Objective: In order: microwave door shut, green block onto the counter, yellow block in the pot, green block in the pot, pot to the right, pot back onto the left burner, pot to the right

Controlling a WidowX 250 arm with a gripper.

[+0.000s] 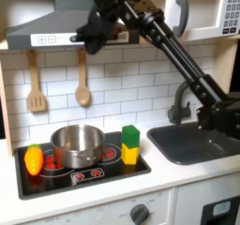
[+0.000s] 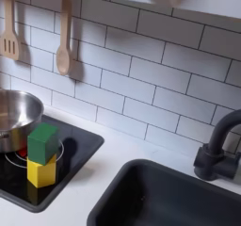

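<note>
The green block [image 1: 130, 135] [image 2: 42, 142] sits on top of the yellow block [image 1: 129, 155] [image 2: 40, 171], at the right side of the black cooktop in the first exterior view. The steel pot [image 1: 77, 144] [image 2: 13, 119] stands on the cooktop just left of the stack. The microwave door [image 1: 201, 9], with its grey handle, is at the top right and looks about flush with the keypad panel. My gripper [image 1: 92, 30] hangs high up in front of the range hood, far above the blocks. Its fingers are a dark blur. The pale counter [image 1: 178, 172] [image 2: 99, 169] surrounds the cooktop.
An orange-and-yellow toy vegetable [image 1: 34, 159] lies at the cooktop's left end. A wooden spatula [image 1: 36, 83] [image 2: 9, 27] and spoon [image 1: 82, 79] [image 2: 63, 37] hang on the tiled wall. The dark sink [image 1: 202, 142] [image 2: 169, 197] and faucet [image 1: 178, 102] [image 2: 221, 145] are to the right.
</note>
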